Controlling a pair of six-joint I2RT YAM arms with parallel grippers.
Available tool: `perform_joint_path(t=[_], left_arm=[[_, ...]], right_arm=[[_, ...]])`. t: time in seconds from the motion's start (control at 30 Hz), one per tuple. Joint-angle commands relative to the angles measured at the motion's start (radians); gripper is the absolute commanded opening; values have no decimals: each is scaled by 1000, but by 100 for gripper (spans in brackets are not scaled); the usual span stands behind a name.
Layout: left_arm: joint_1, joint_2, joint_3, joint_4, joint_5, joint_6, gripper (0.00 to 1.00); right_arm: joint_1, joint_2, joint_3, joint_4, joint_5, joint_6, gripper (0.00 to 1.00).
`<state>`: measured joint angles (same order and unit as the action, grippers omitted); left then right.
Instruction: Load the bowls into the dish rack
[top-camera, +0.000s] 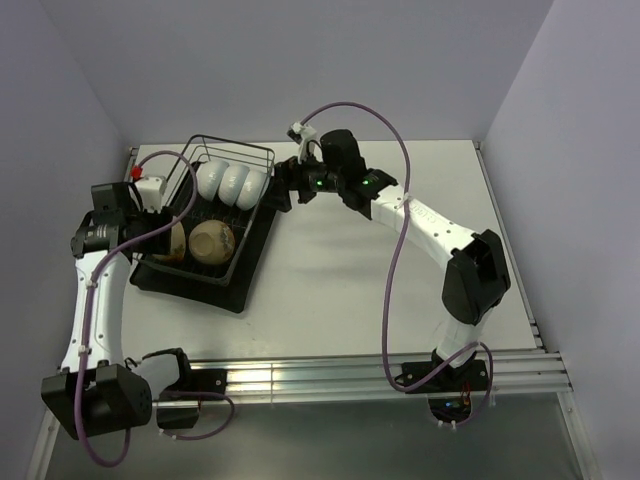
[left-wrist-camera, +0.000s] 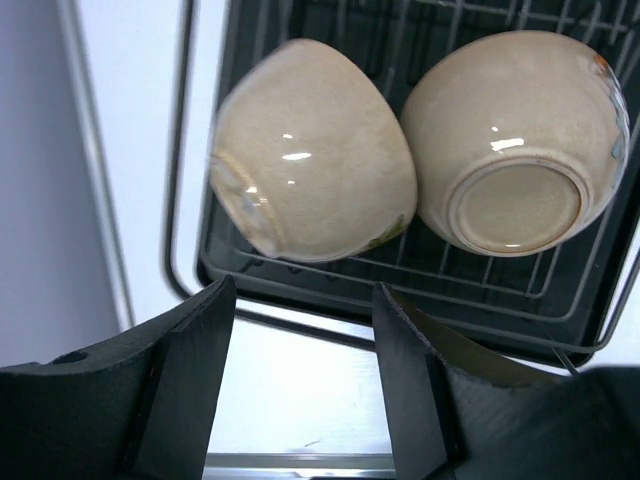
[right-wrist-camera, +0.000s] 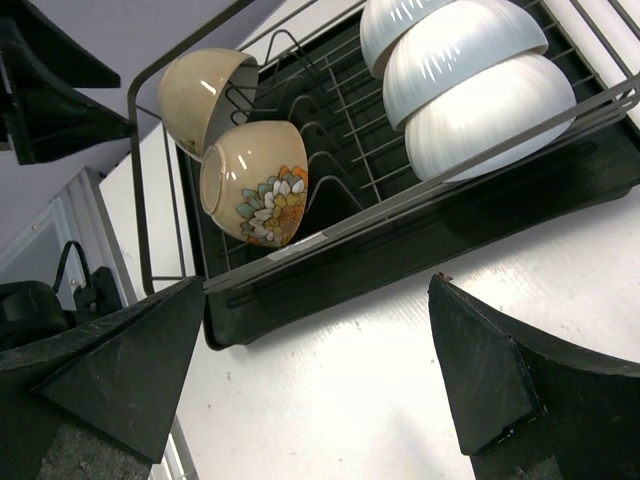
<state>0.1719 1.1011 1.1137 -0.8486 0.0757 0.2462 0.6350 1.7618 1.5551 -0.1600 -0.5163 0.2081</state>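
between the parted jaws of the left gripper (left-wrist-camera: 305, 300): nothing held. just beyond: two tan bowls (left-wrist-camera: 315, 150) tilted in the dish rack (right-wrist-camera: 380, 212) (one with a floral print). farther in: three white bowls (right-wrist-camera: 480, 90) nested on edge. right gripper (right-wrist-camera: 318, 290): wide apart, empty. loading seems done; next move calls for backing clear of the wires.

Five bowls in all: three white bowls (top-camera: 233, 183), two tan bowls (top-camera: 211, 241), one of them with a floral print. One wire dish rack (top-camera: 236, 146). One black tray (top-camera: 222, 290). Two robot arms (top-camera: 430, 225).
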Motion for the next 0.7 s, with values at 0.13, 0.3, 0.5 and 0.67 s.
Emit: perform_joint_path(t=[0.13, 0.3, 0.5, 0.67], left_arm=[[6, 34, -83, 115, 169, -1, 63], [6, 72, -104, 175, 232, -13, 62], [6, 85, -92, 195, 286, -15, 62], [8, 80, -92, 198, 292, -4, 63]], right_arm=[[-6, -73, -21, -15, 18, -32, 100], [-15, -78, -26, -22, 16, -33, 100], [-21, -82, -32, -23, 13, -36, 100], [-21, -79, -26, -24, 10, -33, 100]])
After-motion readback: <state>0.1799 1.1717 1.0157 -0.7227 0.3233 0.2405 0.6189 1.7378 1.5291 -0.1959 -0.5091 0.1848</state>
